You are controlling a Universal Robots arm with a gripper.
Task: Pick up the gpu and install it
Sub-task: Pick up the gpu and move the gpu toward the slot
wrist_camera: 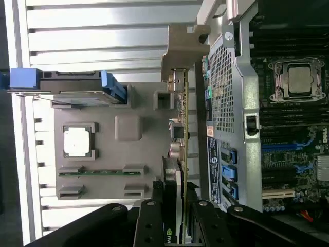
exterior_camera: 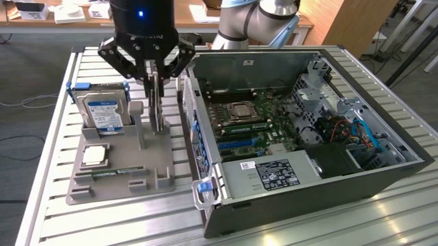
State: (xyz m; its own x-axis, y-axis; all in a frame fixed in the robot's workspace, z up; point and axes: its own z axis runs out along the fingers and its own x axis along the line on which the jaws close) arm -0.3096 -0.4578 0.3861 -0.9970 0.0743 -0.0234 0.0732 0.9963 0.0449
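My gripper (exterior_camera: 157, 81) hangs in the upper left of the exterior view, pointing straight down over the grey holder (exterior_camera: 116, 187) on the slatted table (exterior_camera: 102, 225). The graphics card (exterior_camera: 159, 110) stands on edge in that holder, directly under my wrist, and its upper part runs up between my two fingers. In the wrist view the card's thin edge and its dark cooler take up the whole gap between the fingers (wrist_camera: 156, 206), so I am closed about halfway, gripping the card from both flat sides. Its lower edge is level with the holder's posts; I cannot tell whether it has lifted clear of its slot. The hard drive (exterior_camera: 102, 110) stands just beside the card towards the frame's left, with a processor chip (exterior_camera: 94, 155) and a memory stick (exterior_camera: 110, 173) lying lower left. The open computer case (exterior_camera: 308, 205) sits just to the card's right in the exterior view.
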